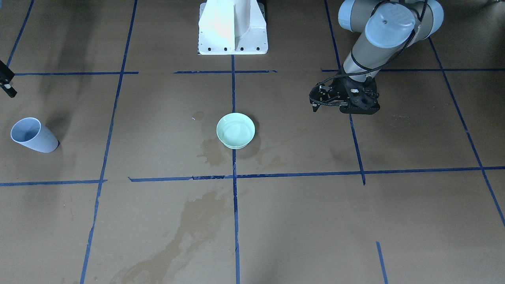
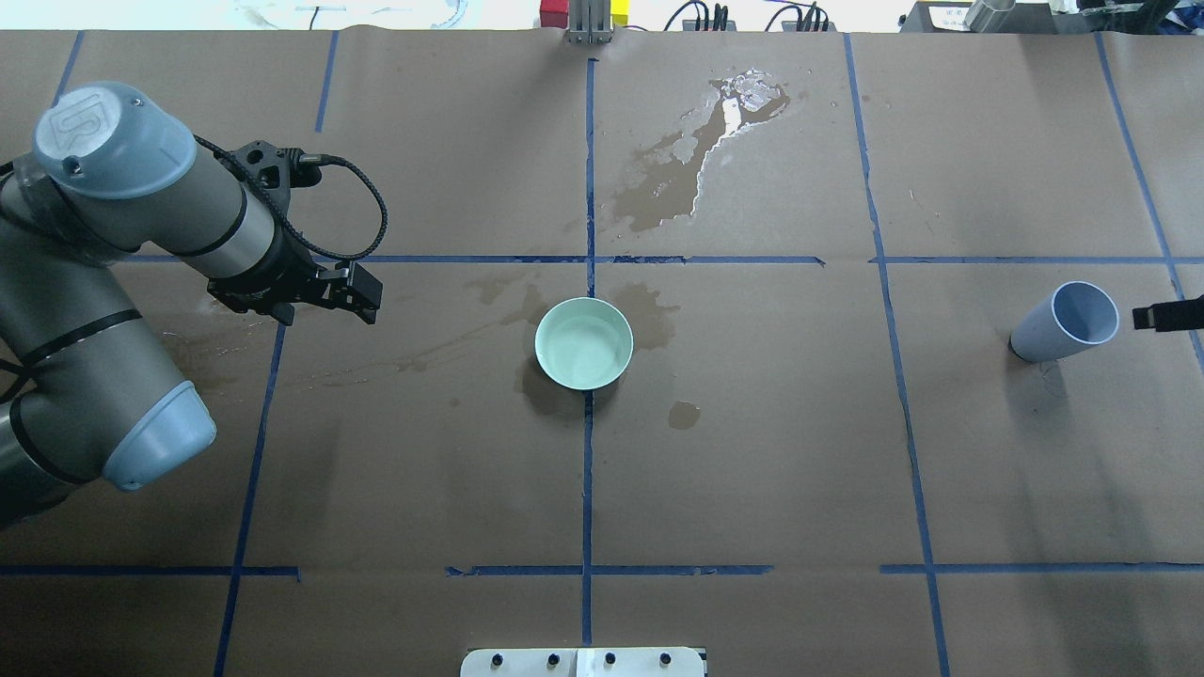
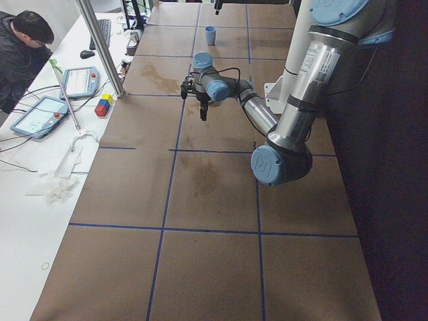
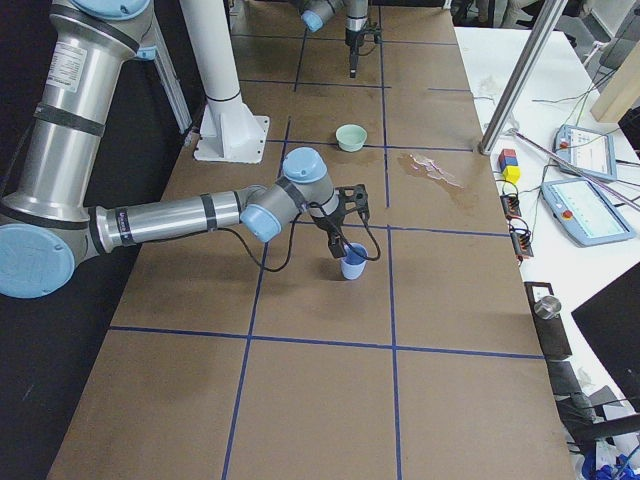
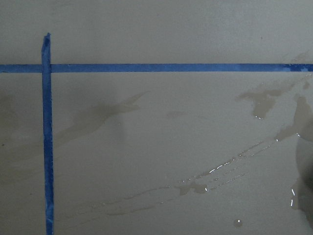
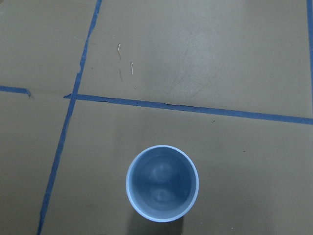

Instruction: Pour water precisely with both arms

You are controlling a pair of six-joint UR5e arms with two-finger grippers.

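- The worktop (image 2: pixel 752 470) is covered in brown paper and gridded with blue tape (image 2: pixel 589 470). The overhead view shows a shining puddle (image 2: pixel 701 155) at its far edge. The front view shows only a dull stain there.
- The left arm (image 2: pixel 113 235) reaches in low, well apart from the bowl, probably to keep clear of it.
- The right arm (image 4: pixel 170 220) shows whole only in the right side view, stretched out towards the cup.
- The mint bowl (image 1: pixel 236 144) sits at the centre on a tape line, ringed by wet patches. It is likely the pouring target.
- The blue cup (image 2: pixel 1053 334) stands upright, far to the robot's right. The right wrist view looks straight into it and it seems empty, but I judge the pour not yet begun.
- The bowl looks empty.
- The left end effector (image 2: pixel 362 299) holds nothing. I cannot tell how wide it is, and its wrist view shows only wet paper.
- The right end effector (image 2: pixel 1149 318) is near the cup's mouth. Its width cannot be told either.
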